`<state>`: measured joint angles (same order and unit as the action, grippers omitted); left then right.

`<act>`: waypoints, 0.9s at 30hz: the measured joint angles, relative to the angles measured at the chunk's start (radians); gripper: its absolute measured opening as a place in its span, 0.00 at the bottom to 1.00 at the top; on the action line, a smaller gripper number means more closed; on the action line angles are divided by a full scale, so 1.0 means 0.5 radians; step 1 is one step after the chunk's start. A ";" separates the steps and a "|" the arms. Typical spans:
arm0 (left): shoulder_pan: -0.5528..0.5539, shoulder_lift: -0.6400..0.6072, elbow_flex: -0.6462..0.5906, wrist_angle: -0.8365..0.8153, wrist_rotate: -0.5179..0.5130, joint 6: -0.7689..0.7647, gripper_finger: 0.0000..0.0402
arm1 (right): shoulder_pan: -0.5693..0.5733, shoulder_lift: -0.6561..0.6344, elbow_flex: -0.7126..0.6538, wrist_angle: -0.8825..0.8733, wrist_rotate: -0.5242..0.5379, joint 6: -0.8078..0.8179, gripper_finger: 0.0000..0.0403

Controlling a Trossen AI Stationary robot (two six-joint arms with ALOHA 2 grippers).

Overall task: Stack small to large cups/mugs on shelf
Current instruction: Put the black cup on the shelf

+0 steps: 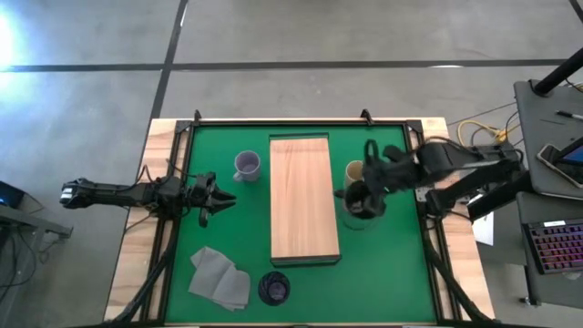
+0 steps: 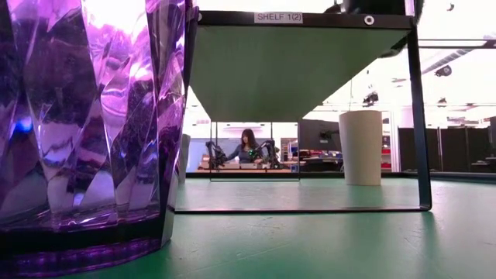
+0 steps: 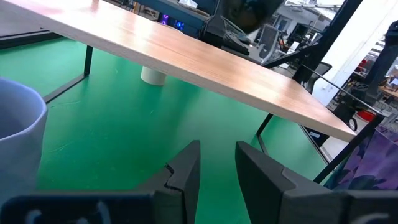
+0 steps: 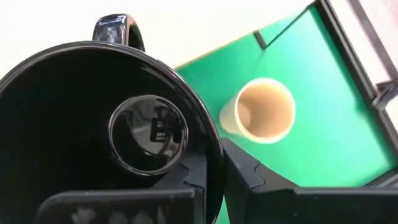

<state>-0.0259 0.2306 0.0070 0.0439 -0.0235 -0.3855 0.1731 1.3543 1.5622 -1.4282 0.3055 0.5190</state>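
Observation:
The shelf point(image 1: 304, 199) is a long wooden board on a black frame in the middle of the green mat. My right gripper point(image 1: 369, 189) is shut on the black mug point(image 1: 360, 202) just right of the shelf; in the low view only a dark shape point(image 2: 378, 6) shows above shelf height. The beige cup point(image 1: 354, 170) stands upright on the mat behind it. The lavender mug point(image 1: 247, 165) stands left of the shelf. The purple tumbler point(image 1: 273, 288) stands at the near edge. My left gripper point(image 1: 219, 199) is open and empty, left of the shelf. My right gripper holds the black mug by its rim wall point(image 4: 214, 163), about a quarter turn round from the handle point(image 4: 118, 28). One finger point(image 4: 189, 180) is inside the mug and one point(image 4: 252, 177) outside. The fingers come from above. The mug hangs upright, mouth up, clear of the mat.
A grey folded cloth point(image 1: 219, 277) lies on the mat near left, beside the tumbler. The mat has a raised black frame point(image 1: 173, 164). The shelf's black legs point(image 2: 422, 124) stand on the mat, with open space under the board. A person sits far off in the room behind.

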 joint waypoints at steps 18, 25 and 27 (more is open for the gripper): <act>0.000 0.000 0.000 0.000 0.000 0.000 0.22 | -0.681 0.819 1.043 0.148 -0.221 -1.070 0.04; 0.000 0.000 0.000 0.000 0.000 0.000 0.22 | -0.904 1.061 1.253 0.097 -0.538 -1.373 0.04; 0.000 0.000 0.000 0.000 0.000 0.000 0.22 | -0.964 1.124 1.313 0.052 -0.557 -1.463 0.04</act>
<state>-0.0259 0.2306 0.0071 0.0438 -0.0233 -0.3855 -0.3089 1.9165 2.2187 -1.4020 0.0270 -0.2122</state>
